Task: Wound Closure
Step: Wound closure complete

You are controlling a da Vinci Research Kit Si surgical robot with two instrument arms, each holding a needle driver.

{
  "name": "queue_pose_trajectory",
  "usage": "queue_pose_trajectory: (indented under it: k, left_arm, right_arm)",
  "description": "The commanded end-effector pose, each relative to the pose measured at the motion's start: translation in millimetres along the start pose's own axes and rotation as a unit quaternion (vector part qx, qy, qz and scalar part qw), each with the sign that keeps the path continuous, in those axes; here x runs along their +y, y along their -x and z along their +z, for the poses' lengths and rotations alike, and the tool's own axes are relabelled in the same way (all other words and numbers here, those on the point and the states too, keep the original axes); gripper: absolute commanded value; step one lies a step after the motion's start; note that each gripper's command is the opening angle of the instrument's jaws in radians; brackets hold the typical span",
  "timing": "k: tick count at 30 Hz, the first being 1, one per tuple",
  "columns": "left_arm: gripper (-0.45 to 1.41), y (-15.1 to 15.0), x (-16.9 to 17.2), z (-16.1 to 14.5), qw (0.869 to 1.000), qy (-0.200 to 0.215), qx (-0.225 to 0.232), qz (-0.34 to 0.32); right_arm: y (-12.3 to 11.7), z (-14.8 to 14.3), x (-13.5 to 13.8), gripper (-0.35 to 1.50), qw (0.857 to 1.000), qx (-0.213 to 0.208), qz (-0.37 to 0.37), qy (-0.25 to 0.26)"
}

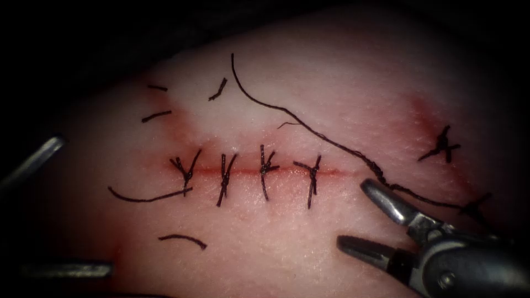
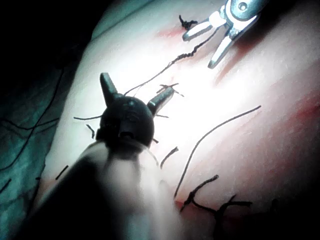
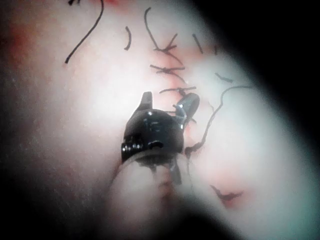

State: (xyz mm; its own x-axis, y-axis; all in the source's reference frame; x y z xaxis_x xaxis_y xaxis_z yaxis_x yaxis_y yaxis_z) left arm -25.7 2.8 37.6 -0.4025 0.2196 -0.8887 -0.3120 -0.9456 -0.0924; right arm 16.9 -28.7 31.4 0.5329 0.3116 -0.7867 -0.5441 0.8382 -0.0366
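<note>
In the endoscope view, the right arm's silver two-jawed tool (image 1: 353,215) sat with jaws spread wide, holding nothing, just below the right end of the thin red cut (image 1: 254,171) in the pale pink pork tissue (image 1: 331,83). Four dark knotted stitches (image 1: 225,175) crossed the cut. A long dark thread (image 1: 309,128) lay across the tissue, passing by the upper jaw. The left arm's grey tool (image 1: 41,209) was at the left edge, jaws apart, empty.

In the left wrist view, the left tool's (image 2: 136,94) dark jaws stood spread over the tissue, holding nothing.

In the right wrist view, the right tool (image 3: 167,106) was also spread, near the stitches. I could not tell where the needle was.
</note>
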Motion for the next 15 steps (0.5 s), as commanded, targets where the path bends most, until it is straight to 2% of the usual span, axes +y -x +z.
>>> queue_pose_trajectory:
  k: [1, 2, 5, 9, 12, 15]
  left_arm:
    - [0.72, 0.3, -0.6, 1.5, 1.000, 0.019, -0.001, -0.001]
    - [0.71, 0.7, -0.5, 2.3, 0.999, 0.041, -0.003, 0.001]
    - [0.71, 2.1, -0.4, 4.9, 0.996, 0.093, 0.008, -0.003]
    - [0.71, 4.2, -2.0, 7.2, 0.990, 0.132, 0.038, -0.030]
    - [0.71, 6.4, -3.9, 8.5, 0.985, 0.152, 0.053, -0.064]
    - [0.64, 8.6, -5.5, 9.2, 0.981, 0.164, 0.060, -0.089]
  right_arm:
    - [-1.1, 1.4, 1.1, 1.18, 1.000, 0.009, 0.018, -0.008]
    - [-1.2, 1.5, 1.8, 1.23, 0.999, 0.016, 0.029, -0.019]
    - [-1.6, 1.6, 3.7, 1.20, 0.998, 0.023, 0.047, -0.036]
    - [-2.1, 1.9, 7.4, 1.16, 0.988, 0.063, 0.079, -0.114]
    - [-1.9, 2.2, 9.7, 1.16, 0.982, 0.080, 0.082, -0.148]
    - [-1.4, 2.6, 10.7, 1.18, 0.978, 0.085, 0.081, -0.173]
